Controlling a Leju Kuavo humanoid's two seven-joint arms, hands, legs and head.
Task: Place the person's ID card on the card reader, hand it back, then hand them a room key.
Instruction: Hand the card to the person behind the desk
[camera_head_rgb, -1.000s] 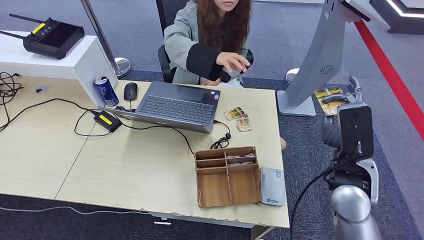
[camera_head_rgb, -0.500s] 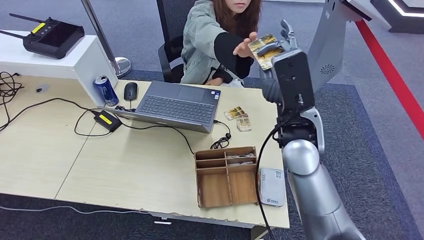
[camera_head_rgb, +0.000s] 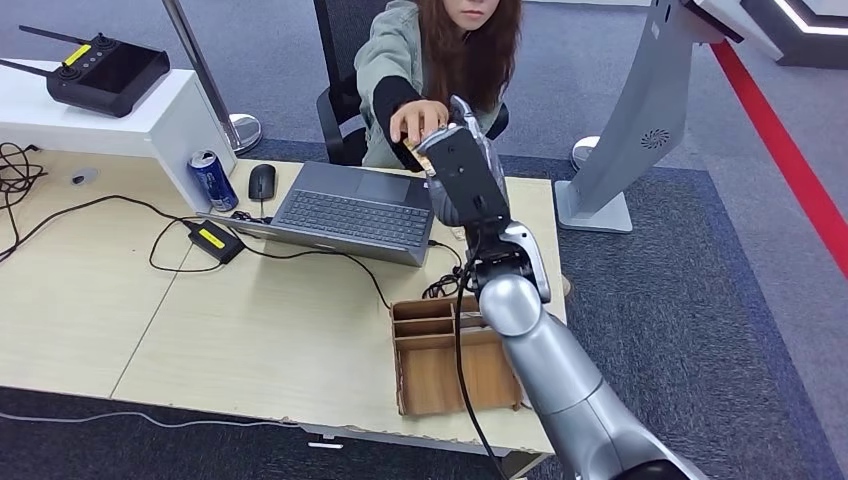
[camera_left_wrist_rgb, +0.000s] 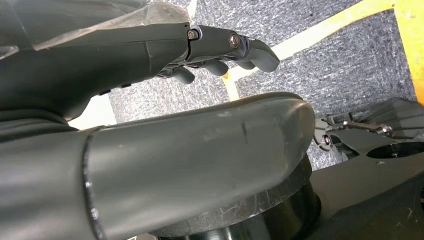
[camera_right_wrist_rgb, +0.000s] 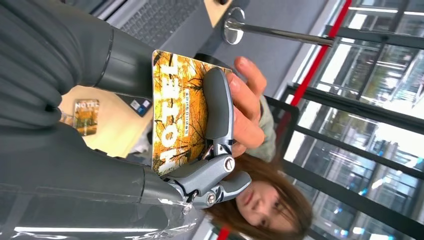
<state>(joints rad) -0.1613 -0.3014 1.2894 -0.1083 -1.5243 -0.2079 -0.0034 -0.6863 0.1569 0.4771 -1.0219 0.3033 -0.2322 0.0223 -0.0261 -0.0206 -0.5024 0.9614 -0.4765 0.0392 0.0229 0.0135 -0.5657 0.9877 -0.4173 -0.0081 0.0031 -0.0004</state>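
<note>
My right hand (camera_head_rgb: 458, 165) is raised over the far edge of the desk (camera_head_rgb: 250, 330), above the laptop (camera_head_rgb: 355, 210). It holds an orange room key card (camera_right_wrist_rgb: 182, 112) printed "HOTEL", pinched between thumb and fingers. The person sitting behind the desk reaches out, and their hand (camera_head_rgb: 418, 118) grips the card's far edge (camera_head_rgb: 416, 150); their fingers (camera_right_wrist_rgb: 247, 107) lie against it in the right wrist view. Another card (camera_right_wrist_rgb: 86, 115) lies on the desk below. My left hand (camera_left_wrist_rgb: 220, 50) hangs over carpet, holding nothing, fingers loosely apart.
A wooden compartment box (camera_head_rgb: 430, 375) stands near the desk's front right, partly behind my right arm. A blue can (camera_head_rgb: 212, 180), a mouse (camera_head_rgb: 261, 182) and cables lie left of the laptop. A grey kiosk stand (camera_head_rgb: 640, 110) rises on the floor at right.
My right arm has swung left and forward with the key card, from beside the kiosk to above the laptop. The person's hand has come up and now grips the card.
</note>
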